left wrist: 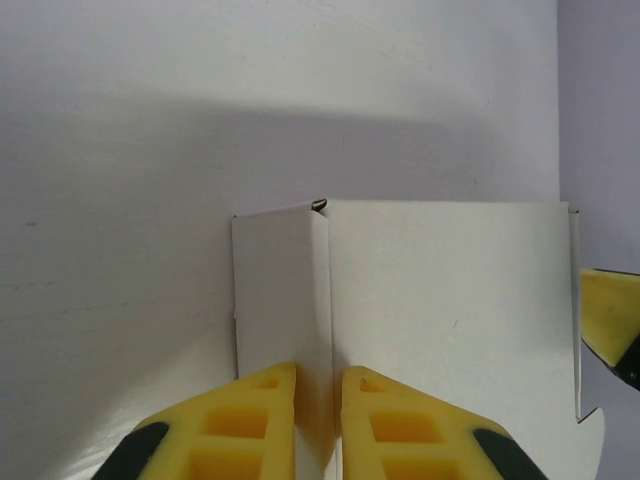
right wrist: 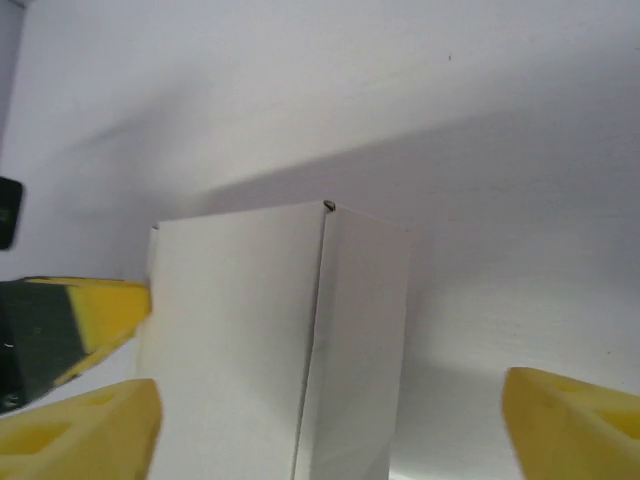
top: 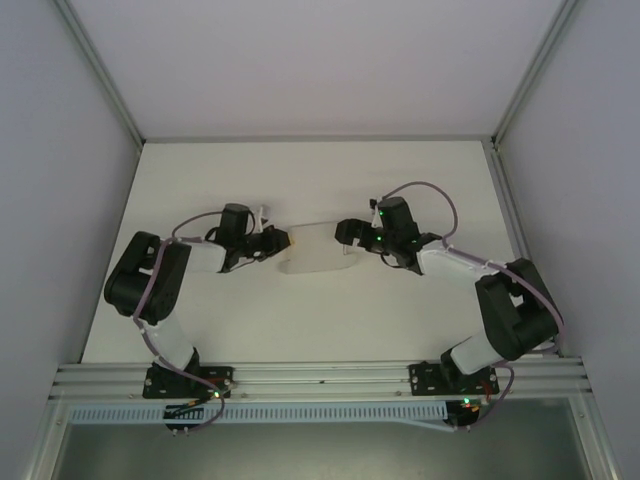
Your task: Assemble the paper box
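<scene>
Yellow padded fingers [left wrist: 250, 425] of the left gripper [left wrist: 318, 378] are pressed nearly together, pinching an upright folded wall of the paper box [left wrist: 450, 300] where two panels meet at a crease. Across the box, the right gripper [right wrist: 330, 385] stands spread wide, with a finger on either side of the box's end. The finger on the right of its wrist view is well clear of the card; whether the other touches cannot be told. One finger of each gripper edges into the other's wrist view beside the box.

From above, the thin white card box lies mid-table between the two gripper heads. The left arm [top: 150, 280] reaches in from one side and the right arm [top: 515, 310] from the other. Bare white table [top: 300, 180] runs behind the box to the back wall and out to both sides. The nearer strip is open up to the aluminium rail [top: 320, 378] that carries the arm bases. Pale grey panels [top: 60, 120] and slanted metal posts [top: 100, 75] close the table at left, right and rear. A small notched tab [left wrist: 592, 425] juts from the box's lower corner in the left wrist view.
</scene>
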You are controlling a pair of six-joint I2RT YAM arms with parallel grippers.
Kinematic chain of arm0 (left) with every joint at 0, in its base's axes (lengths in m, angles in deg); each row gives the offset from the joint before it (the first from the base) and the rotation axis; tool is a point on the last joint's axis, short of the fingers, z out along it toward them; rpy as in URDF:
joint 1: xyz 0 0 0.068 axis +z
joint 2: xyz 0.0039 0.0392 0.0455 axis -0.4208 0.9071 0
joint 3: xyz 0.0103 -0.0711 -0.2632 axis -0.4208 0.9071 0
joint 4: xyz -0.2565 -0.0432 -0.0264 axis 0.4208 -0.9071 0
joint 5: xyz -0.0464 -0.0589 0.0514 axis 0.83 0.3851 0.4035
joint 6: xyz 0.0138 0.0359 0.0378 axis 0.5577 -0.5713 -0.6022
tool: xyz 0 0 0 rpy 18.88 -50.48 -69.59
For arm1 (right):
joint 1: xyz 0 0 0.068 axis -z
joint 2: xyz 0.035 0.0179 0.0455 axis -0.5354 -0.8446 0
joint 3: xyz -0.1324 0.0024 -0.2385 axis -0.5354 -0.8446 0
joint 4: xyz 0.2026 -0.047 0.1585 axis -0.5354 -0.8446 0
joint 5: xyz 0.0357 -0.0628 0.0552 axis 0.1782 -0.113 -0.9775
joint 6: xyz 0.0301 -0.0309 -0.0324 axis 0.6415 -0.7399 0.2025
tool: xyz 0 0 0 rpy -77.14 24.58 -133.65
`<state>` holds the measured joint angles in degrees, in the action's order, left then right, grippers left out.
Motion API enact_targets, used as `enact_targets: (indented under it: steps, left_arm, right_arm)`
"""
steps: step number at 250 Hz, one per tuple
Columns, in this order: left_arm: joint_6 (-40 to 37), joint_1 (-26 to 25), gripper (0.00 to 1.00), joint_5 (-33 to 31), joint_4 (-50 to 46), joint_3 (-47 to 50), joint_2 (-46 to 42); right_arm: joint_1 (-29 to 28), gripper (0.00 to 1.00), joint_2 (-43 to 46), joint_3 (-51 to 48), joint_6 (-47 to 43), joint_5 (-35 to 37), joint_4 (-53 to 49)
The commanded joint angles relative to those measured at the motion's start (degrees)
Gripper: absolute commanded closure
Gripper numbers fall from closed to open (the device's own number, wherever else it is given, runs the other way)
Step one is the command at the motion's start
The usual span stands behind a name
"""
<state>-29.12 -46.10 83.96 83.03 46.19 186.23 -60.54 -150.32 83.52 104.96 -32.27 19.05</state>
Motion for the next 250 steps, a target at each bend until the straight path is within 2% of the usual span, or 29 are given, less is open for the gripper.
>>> enact_targets:
  steps: [1, 36, 68, 101, 110, 138, 155, 169, 189, 213, 225, 250]
  left_arm:
    - [2.51, 1.25, 1.0, 3.57, 2.14, 3.21, 2.47]
    - [2.68, 1.35, 1.0, 4.44, 3.85, 3.92, 3.17]
    - [1.8, 1.48, 1.0, 4.44, 3.73, 4.24, 2.53]
    - [1.83, 1.44, 1.0, 4.27, 4.15, 4.15, 1.79]
    - [1.81, 1.46, 1.0, 4.26, 4.23, 4.08, 1.69]
    - [1.07, 1.35, 1.0, 4.26, 3.72, 3.62, 1.08]
    - [0.06, 1.35, 0.9, 3.8, 3.36, 3.4, -0.27]
    - [-1.88, 1.37, 0.8, 2.85, 1.77, 2.56, -2.27]
    - [-6.98, 1.29, 0.56, 0.16, -3.53, 0.22, -6.66]
    - [-15.07, 0.79, 0.17, -5.7, -10.91, -2.7, -13.8]
    - [-19.73, 0.12, 0.02, -8.76, -14.09, -3.72, -17.76]
    - [-33.49, -3.87, 0.0, -13.23, -19.19, -5.19, -25.87]
  right_arm:
    - [1.2, 0.03, 0.78, -2.47, 3.15, -3.91, 2.78]
    - [1.71, 0.05, -3.21, -2.16, 6.26, -11.25, 7.45]
    - [1.97, 0.2, -7.98, -2.03, 9.73, -16.61, 14.51]
    - [1.99, 0.26, -12.64, -0.85, 12.43, -21.93, 20.4]
    - [2.05, 0.31, -13.67, -0.83, 13.35, -23.07, 22.26]
    - [2.09, 0.56, -14.47, -1.69, 15.83, -24.15, 26.88]
    - [2.21, 0.63, -13.55, -1.65, 15.01, -23.59, 25.44]
    - [2.18, 0.64, -12.35, -1.43, 13.66, -23.04, 23.0]
    - [2.36, 0.64, -10.14, -1.47, 12.07, -22.25, 19.4]
    - [3.06, 0.63, -6.93, -2.39, 11.4, -21.37, 16.55]
    - [3.58, 0.63, -5.2, -2.81, 11.04, -21.22, 15.2]
    - [4.92, 0.63, -1.99, -2.39, 11.45, -21.96, 10.59]
